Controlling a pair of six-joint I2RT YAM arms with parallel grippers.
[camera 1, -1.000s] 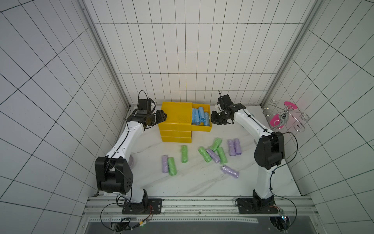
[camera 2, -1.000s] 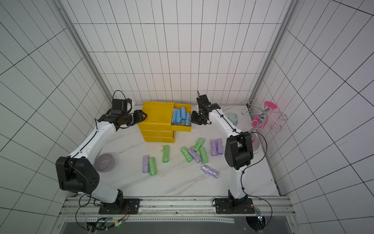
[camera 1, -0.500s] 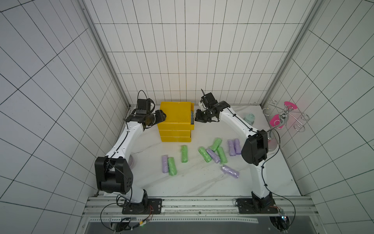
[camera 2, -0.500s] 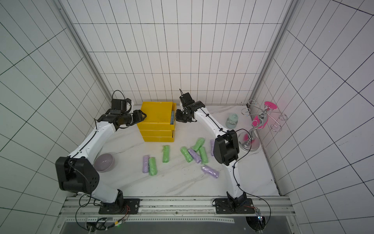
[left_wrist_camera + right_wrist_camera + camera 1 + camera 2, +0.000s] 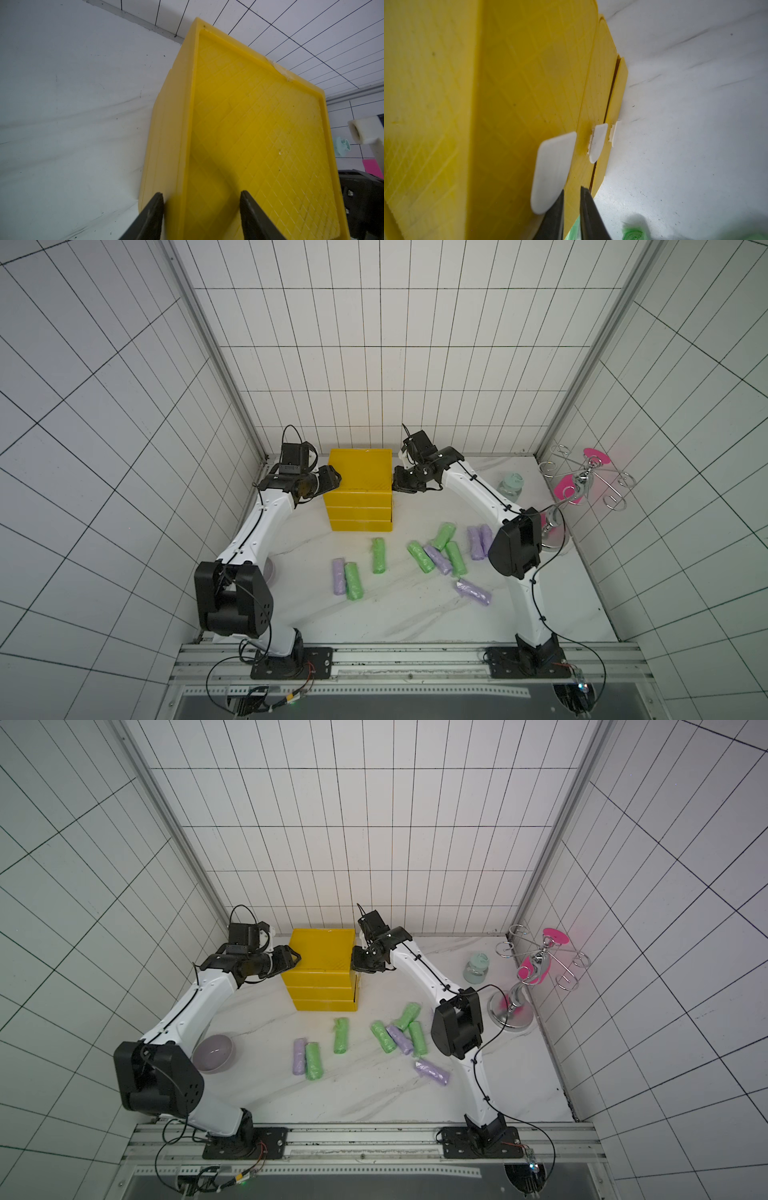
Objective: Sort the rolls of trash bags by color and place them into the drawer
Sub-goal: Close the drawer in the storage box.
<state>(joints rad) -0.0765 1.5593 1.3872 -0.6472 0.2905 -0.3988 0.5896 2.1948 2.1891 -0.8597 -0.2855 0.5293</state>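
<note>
The yellow drawer unit stands at the back of the table with all three drawers pushed in. My left gripper is open, its jaws astride the unit's top left edge, one finger against the side wall. My right gripper sits at the top drawer's front, jaws a narrow slit apart and empty, right beside that drawer's white handle. Several green rolls and purple rolls lie loose on the table in front. The end of one green roll shows in the right wrist view.
A mint-green jar stands at the back right, next to a chrome stand with pink parts. A lavender bowl sits by the left arm's base. Tiled walls close in three sides.
The top drawer, which stood open to the right with blue rolls in it, has been pushed shut by my right gripper. The left arm has stayed on the unit.
</note>
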